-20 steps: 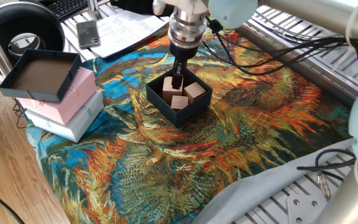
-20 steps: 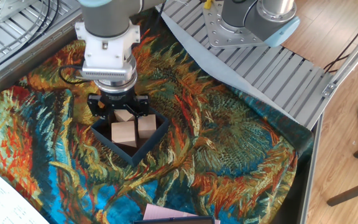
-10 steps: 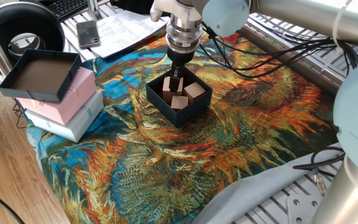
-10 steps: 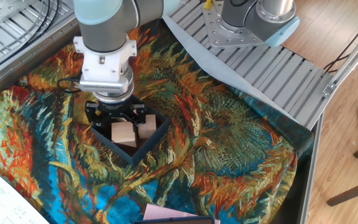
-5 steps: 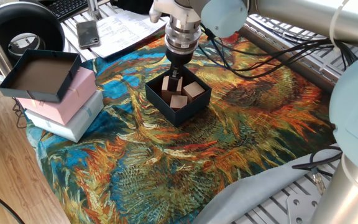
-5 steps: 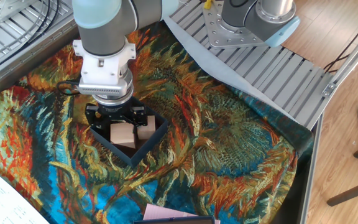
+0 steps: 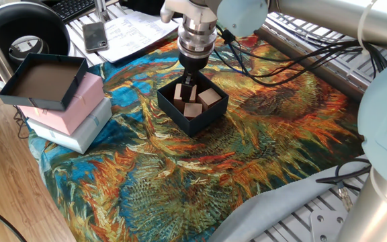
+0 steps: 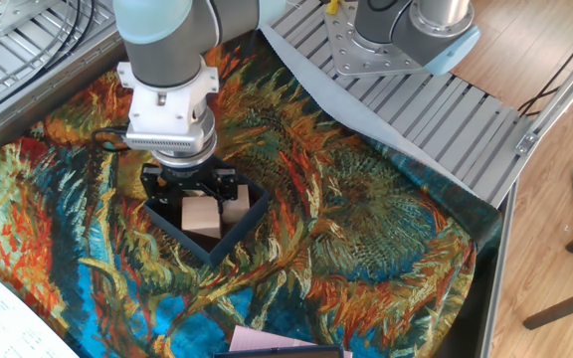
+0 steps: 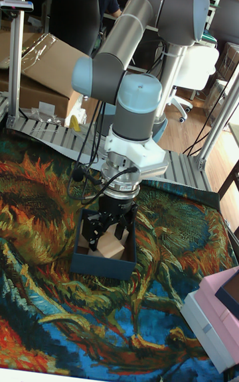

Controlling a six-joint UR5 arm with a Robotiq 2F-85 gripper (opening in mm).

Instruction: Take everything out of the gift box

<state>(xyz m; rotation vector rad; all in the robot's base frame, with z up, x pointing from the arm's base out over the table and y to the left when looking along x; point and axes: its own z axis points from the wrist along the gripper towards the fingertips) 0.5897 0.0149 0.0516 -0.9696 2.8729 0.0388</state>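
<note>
The dark navy gift box (image 7: 179, 119) (image 8: 193, 241) (image 9: 99, 266) stands on the patterned cloth. Three pale wooden cubes lie inside: one at the back left (image 7: 179, 92), one at the front (image 7: 193, 109) (image 8: 202, 216) (image 9: 111, 247), one at the right (image 7: 209, 98) (image 8: 237, 204). My gripper (image 7: 188, 86) (image 8: 193, 191) (image 9: 107, 226) points straight down with its fingers lowered inside the box. The fingers stand spread apart, open, over the back of the box beside the cubes. A cube under the gripper is mostly hidden in the other fixed view.
A shallow dark lid (image 7: 42, 81) rests on a pink box (image 7: 82, 104) stacked on a white box (image 7: 79, 133) at the cloth's left edge. A phone (image 7: 95, 36) and papers (image 7: 136, 30) lie behind. Cables (image 7: 301, 54) cross the metal frame at the right.
The gripper has come down a little deeper into the box and shifted slightly left. The box has been nudged slightly with it. The cubes stay inside.
</note>
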